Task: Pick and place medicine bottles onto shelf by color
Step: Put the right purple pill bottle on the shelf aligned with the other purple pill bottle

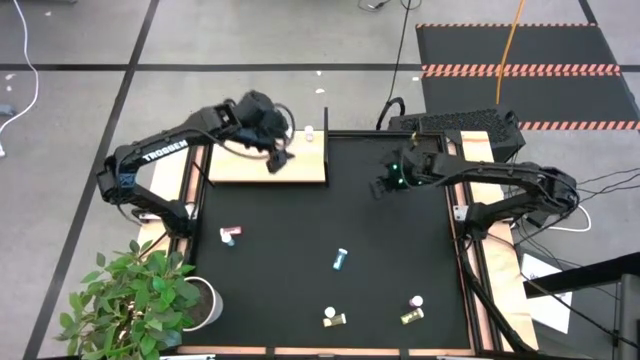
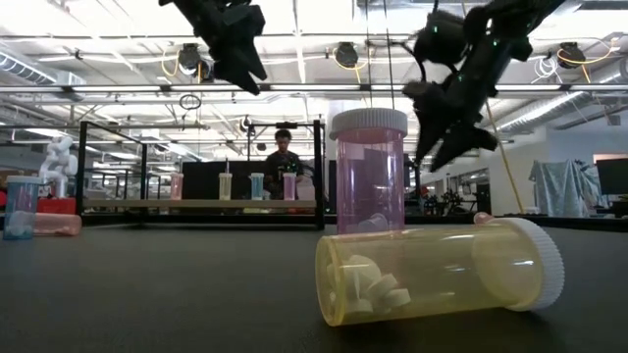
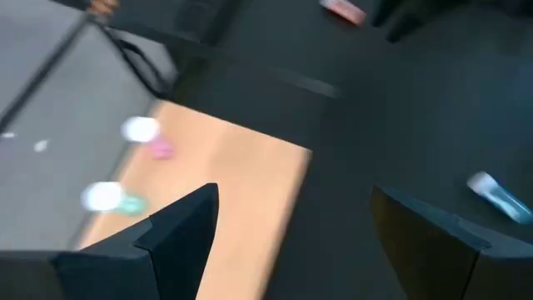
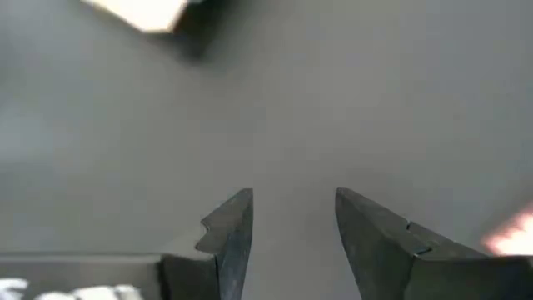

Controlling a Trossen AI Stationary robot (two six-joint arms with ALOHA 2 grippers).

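The shelf (image 1: pixel 250 168) is a pale wood board at the far left corner of the black mat (image 1: pixel 330 230). Four small bottles stand at its far edge, among them a pink bottle (image 3: pixel 158 148) and a light blue bottle (image 3: pixel 127 203), all with white caps.

The left gripper (image 1: pixel 279 160) hangs over the shelf, with those bottles just past it. Its fingers are spread wide and hold nothing. The right gripper (image 1: pixel 385 187) is up in the air over the far right part of the mat. Its fingers are partly apart, and nothing is between them.

More bottles lie on the mat, all well away from both grippers except a pink one right by the right gripper. Another pink bottle (image 1: pixel 229 236) lies toward the near left, well down from the left gripper. A second light blue bottle (image 1: pixel 341 260) lies in the middle. Two yellow bottles (image 1: pixel 334 318) (image 1: pixel 412 315) lie near the front edge. In the low view a pink bottle (image 2: pixel 369 172) stands behind a yellow one (image 2: pixel 439 270) that lies on its side.

What could go wrong? The left gripper is close to the standing bottles, so a low swing could knock them over. The lying bottles are round and could roll away from a poor pinch.

A potted plant (image 1: pixel 140 295) sits at the near left corner. A person (image 2: pixel 283 162) stands far back in the room. Nothing blocks the way to the bottles on the mat.
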